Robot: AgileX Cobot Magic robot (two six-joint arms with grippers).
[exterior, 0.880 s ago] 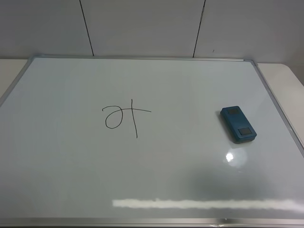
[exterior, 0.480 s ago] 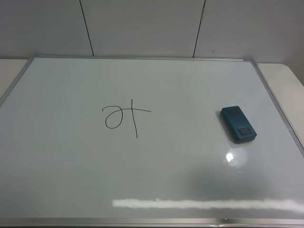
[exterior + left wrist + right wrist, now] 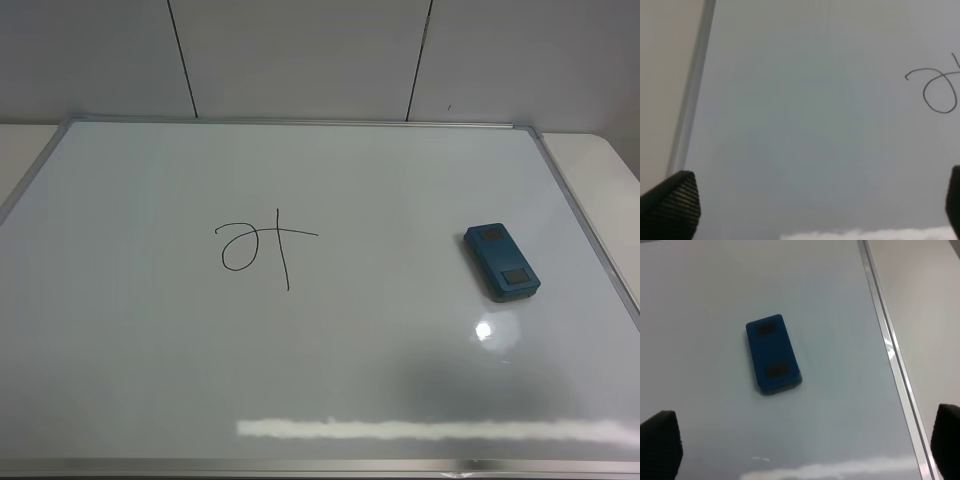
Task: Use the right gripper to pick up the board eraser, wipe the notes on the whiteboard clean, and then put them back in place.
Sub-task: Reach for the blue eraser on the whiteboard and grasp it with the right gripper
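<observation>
It looks like a plain office or work room. A big whiteboard (image 3: 400,170) lies flat on a pale table (image 3: 600,170). The wall (image 3: 300,55) behind is bare white panels with dark lines.

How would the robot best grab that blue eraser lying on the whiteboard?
Take the board eraser across its two long sides, near the middle, coming down from above. It lies flat on the whiteboard, so only top and sides are free; the long sides are straight and parallel, and its narrow width should fit between the open jaws.
</observation>
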